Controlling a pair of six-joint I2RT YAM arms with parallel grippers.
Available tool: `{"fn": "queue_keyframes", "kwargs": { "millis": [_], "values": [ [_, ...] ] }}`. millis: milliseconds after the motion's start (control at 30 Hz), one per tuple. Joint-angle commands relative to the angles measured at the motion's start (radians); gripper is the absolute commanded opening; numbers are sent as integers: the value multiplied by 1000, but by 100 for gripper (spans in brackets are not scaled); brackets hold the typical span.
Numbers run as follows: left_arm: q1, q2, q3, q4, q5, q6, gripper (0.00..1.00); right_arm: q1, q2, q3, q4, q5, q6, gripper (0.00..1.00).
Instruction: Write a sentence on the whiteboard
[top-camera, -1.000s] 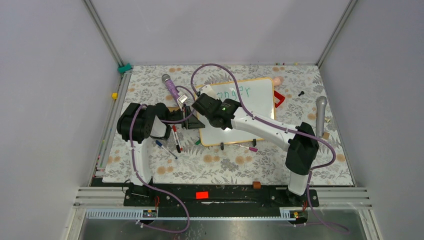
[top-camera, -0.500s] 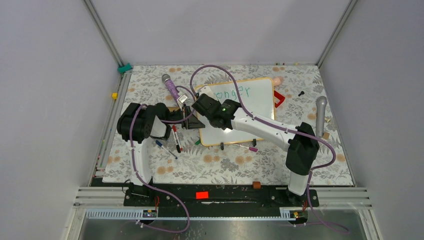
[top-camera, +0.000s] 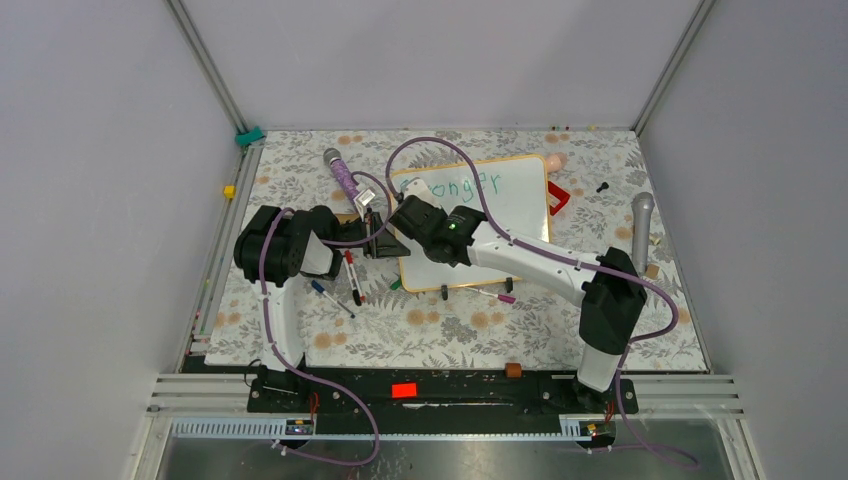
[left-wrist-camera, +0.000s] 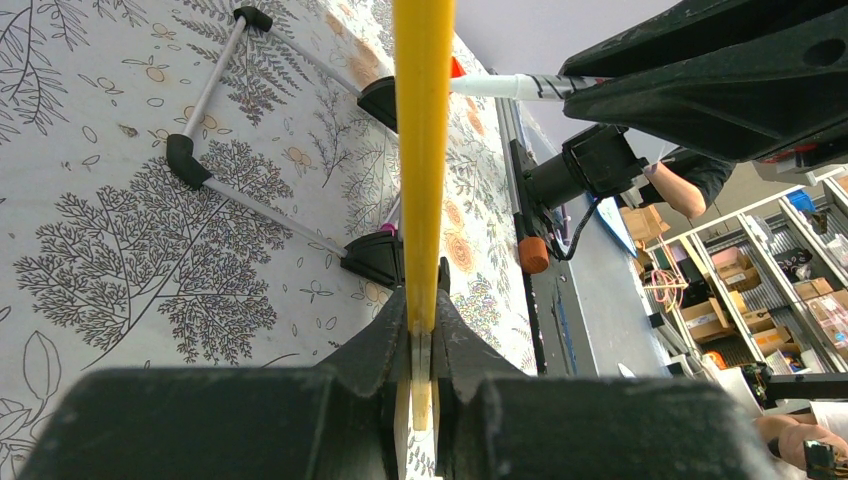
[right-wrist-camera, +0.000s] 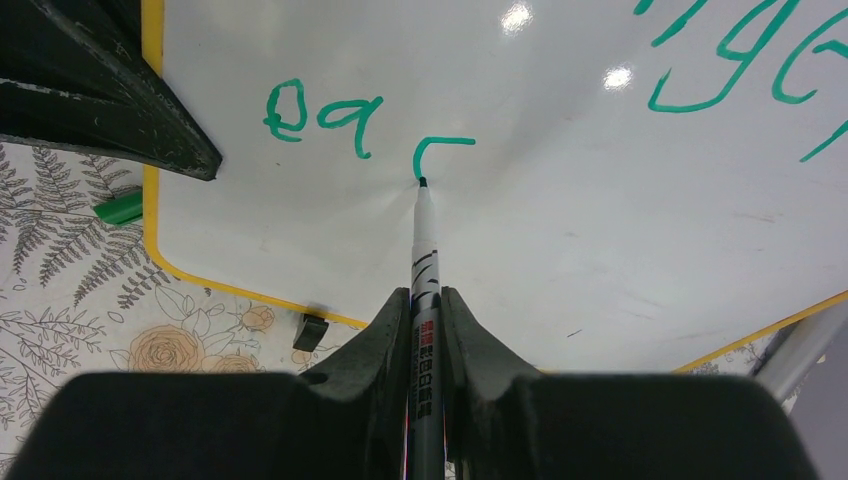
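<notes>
Right wrist view showed the right gripper (right-wrist-camera: 425, 300) clamped on a slim white marker (right-wrist-camera: 424, 235), its green tip touching the glossy whiteboard (right-wrist-camera: 600, 230) mid-table, partway through the "c" in the sentence (right-wrist-camera: 325, 118)'s second line. Left gripper (left-wrist-camera: 422, 325) pinched the board's thin yellow frame (left-wrist-camera: 422, 150). The next move probably called for steady pressure while rounding off the curve.

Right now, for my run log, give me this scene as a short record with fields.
left gripper: shut on the whiteboard frame, at its left edge
right gripper: shut on the green marker, tip touching the board
sentence: upper line ends "onger"; lower line reads "ea" plus a started stroke
status: writing unfinished
spare markers: lying on the cloth left of the board
</notes>
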Motion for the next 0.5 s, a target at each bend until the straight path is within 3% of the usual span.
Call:
{"fn": "queue_keyframes", "kwargs": {
  "millis": [0,467],
  "values": [
    [3,12,-1,3,43,-7,0,-18,3,17,-15,82,6,0],
    [2,11,-1,4,43,-8,0,-18,-42,65,-32,32,-7,0]
  ]
}}
